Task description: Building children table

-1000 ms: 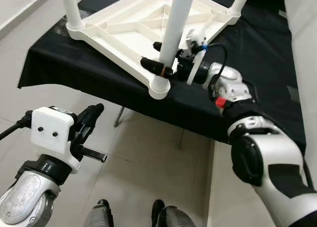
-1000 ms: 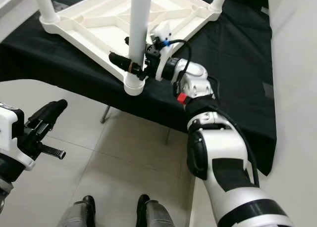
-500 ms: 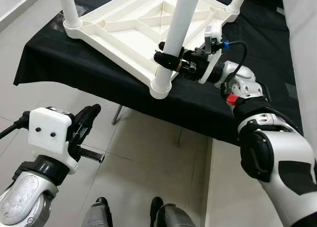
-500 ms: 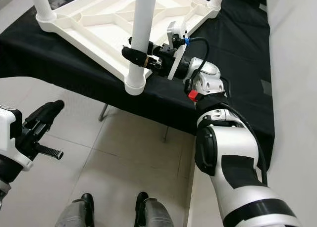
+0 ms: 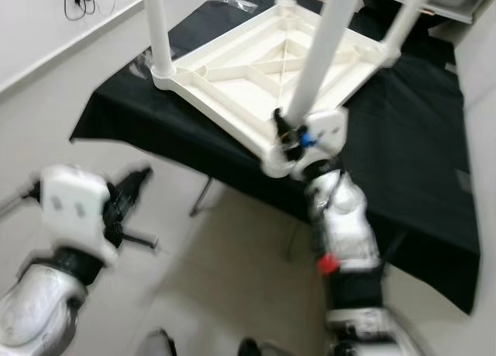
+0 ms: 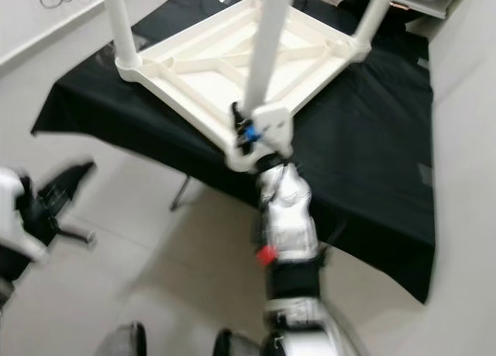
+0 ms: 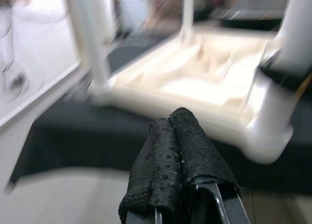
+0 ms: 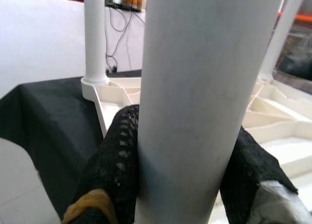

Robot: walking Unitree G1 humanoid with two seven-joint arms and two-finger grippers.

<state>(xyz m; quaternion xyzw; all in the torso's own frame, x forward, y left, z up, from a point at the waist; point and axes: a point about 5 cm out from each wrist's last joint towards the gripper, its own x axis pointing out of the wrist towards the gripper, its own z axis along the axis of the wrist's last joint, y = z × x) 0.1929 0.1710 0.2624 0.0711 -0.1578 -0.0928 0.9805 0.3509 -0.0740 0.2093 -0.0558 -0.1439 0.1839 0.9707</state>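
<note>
The children table [image 5: 263, 69] is lying upside down on the black-draped surface [image 5: 418, 131], its ribbed white underside facing up. We are counting four white legs standing up from its corners: the near leg [image 5: 318, 53] at the corner closest to us, a left leg [image 5: 157, 30], and two far ones running out of the top of the head views. So we are judging the build as nearly done, with all four legs in their sockets. What seems left is seating this near leg firmly and turning the table upright. We cannot tell whether the leg is fully home in its socket [image 6: 246, 156], as the head views are blurred.

The table is plain white plastic with diagonal ribs inside the frame and round sockets at the corners.

Our right claw [image 8: 187, 170] is pinching the near leg low down, just above the socket, one black finger on each side of the tube. Our left claw [image 7: 181, 158] is held level in front of the table, a little above the height of its top, well apart from the table, its fingers pressed together and holding nothing.
</note>
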